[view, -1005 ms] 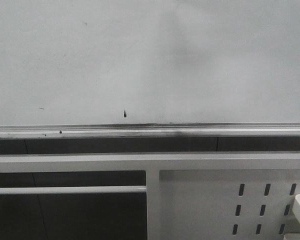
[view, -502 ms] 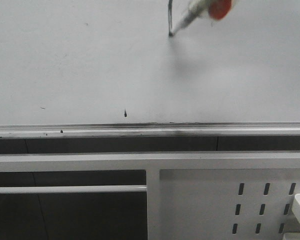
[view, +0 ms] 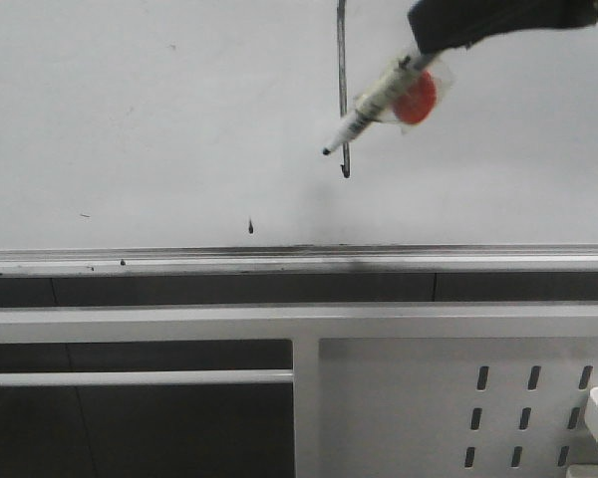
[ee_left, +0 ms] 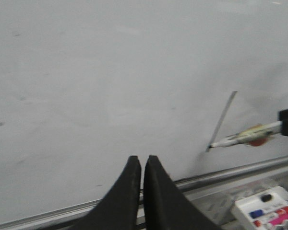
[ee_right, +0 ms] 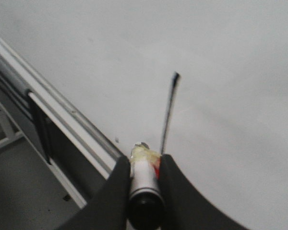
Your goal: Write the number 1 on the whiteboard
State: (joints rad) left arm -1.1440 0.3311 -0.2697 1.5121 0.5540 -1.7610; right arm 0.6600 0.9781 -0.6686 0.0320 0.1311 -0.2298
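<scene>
Far left in the front view the whiteboard [view: 130, 110] was bare bar a small speck, w/ a short drip mark [view: 249, 227] just above the silver ledge [view: 179, 261]. The left gripper [ee_left: 139, 165] didn't show there at all; only the left wrist view had it, fingers pressed together w/ nothing between, hanging near the ledge and well apart from the writing, prob. parked out of the way. Further right stood the number 1 [view: 343, 90], a thin dark vertical stroke w/ a tiny hook at its lower end. The marker [view: 374, 105] tip sat just left of that hook and looked lifted off the board, so the stroke seemed done. Right gripper [ee_right: 143, 175] was clamped on the marker barrel, pen angled down toward the board, likely so the tip leads. Front view cut off the stroke's top; the wrist views gave its whole length. Only the left wrist view showed a box of coloured markers [ee_left: 269, 211] below the ledge, far right.
</scene>
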